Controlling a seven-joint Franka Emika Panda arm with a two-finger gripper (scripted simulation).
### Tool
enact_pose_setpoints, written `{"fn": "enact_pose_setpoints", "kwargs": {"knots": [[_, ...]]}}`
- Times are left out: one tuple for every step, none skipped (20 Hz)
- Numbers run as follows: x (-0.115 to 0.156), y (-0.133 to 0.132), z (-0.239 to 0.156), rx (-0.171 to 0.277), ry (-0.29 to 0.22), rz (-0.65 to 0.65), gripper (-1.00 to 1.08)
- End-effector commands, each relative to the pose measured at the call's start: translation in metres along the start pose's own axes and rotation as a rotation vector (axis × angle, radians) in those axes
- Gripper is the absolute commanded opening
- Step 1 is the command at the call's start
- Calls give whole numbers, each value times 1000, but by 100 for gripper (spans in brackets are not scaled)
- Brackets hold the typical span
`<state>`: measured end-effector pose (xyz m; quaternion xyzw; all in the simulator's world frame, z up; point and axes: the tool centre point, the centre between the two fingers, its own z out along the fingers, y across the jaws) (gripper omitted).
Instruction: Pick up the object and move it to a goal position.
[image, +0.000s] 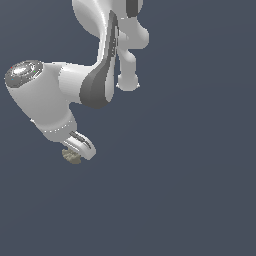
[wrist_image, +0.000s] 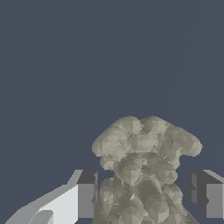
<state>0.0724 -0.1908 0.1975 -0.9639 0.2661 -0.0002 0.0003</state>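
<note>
No writing shows anywhere; in the wrist view the knobbly tan-olive object (wrist_image: 142, 175) sits between the spread fingers (wrist_image: 85, 194) of the gripper (wrist_image: 146, 197), one finger apart from it, while the exterior view's lower left shows it (image: 72, 157) half hidden beneath the white hand.

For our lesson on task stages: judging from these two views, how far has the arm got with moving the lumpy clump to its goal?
Done: the gripper has reached the tan clump, which sits between the two fingers in the wrist view. In hand: the grasp; gaps show on both sides, so the jaws look open. Left: closing, lifting and carrying. No goal marker appears in either view.
</note>
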Motion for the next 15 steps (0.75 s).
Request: {"fn": "enact_pose_setpoints", "kwargs": {"knots": [[7,17,-18,0,-1,-1,-100],[10,22,-24,0,-1,-1,-100],[12,27,-29,0,-1,-1,-100],[14,32,-34,0,-1,-1,-100],[16,35,-38,-1,0,-1,-100],[18,38,-41,-1,0,-1,-100],[19,41,-44,-1,0,-1,-100],[20,43,-46,-1,0,-1,-100],[21,44,-48,-1,0,-1,-100],[22,46,-49,-1,0,-1,-100],[23,46,-50,-1,0,-1,-100],[23,46,-50,-1,0,-1,-100],[23,46,-49,-1,0,-1,-100],[23,45,-49,-1,0,-1,-100],[23,45,-48,-1,0,-1,-100]]}}
